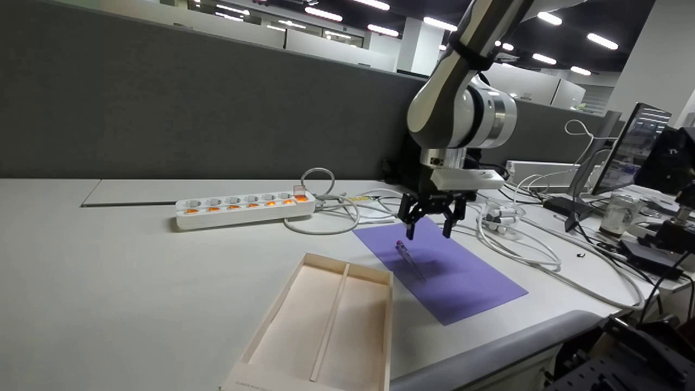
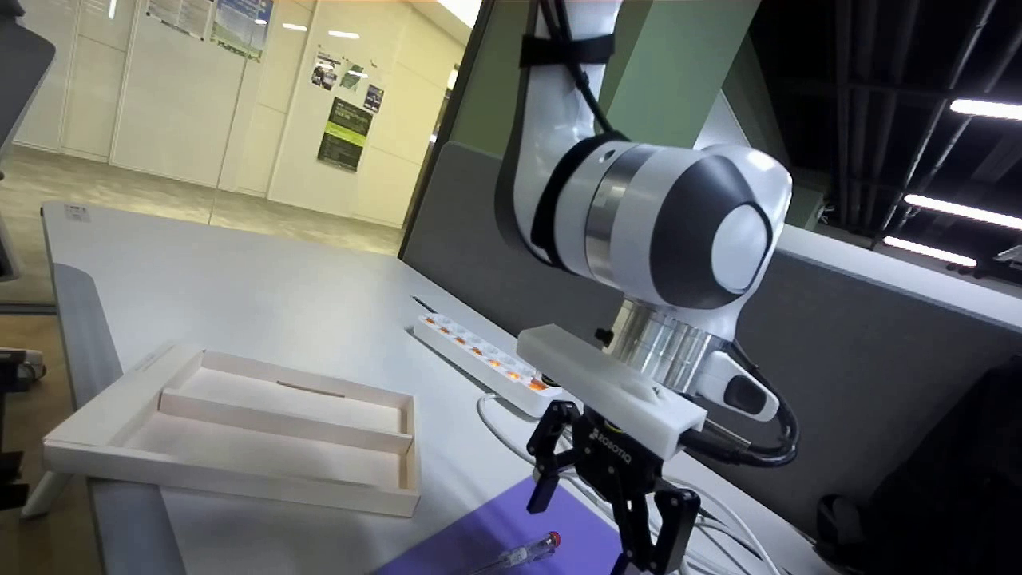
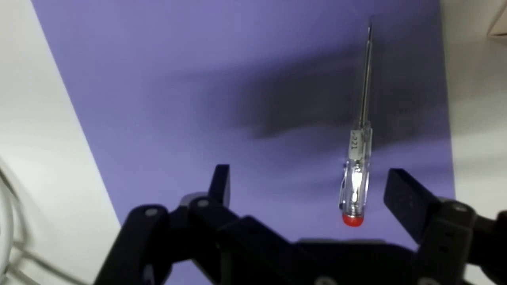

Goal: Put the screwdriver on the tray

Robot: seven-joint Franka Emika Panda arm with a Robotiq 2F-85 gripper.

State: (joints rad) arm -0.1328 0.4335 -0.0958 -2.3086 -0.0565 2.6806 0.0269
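The screwdriver lies on a purple sheet and also shows in an exterior view, cut off by the lower edge. In the wrist view the screwdriver has a clear handle with a red end cap and a thin metal shaft. My gripper is open and empty above the sheet. In the wrist view the handle lies between the fingers of the gripper, nearer the right finger, touching neither. The pale wooden tray, with a lengthwise divider, stands beside the sheet; it also shows in an exterior view.
The purple sheet lies by the table's front edge. A white power strip with orange switches stands towards the back partition. White cables lie behind and beside the sheet. A monitor and a glass jar stand farther off.
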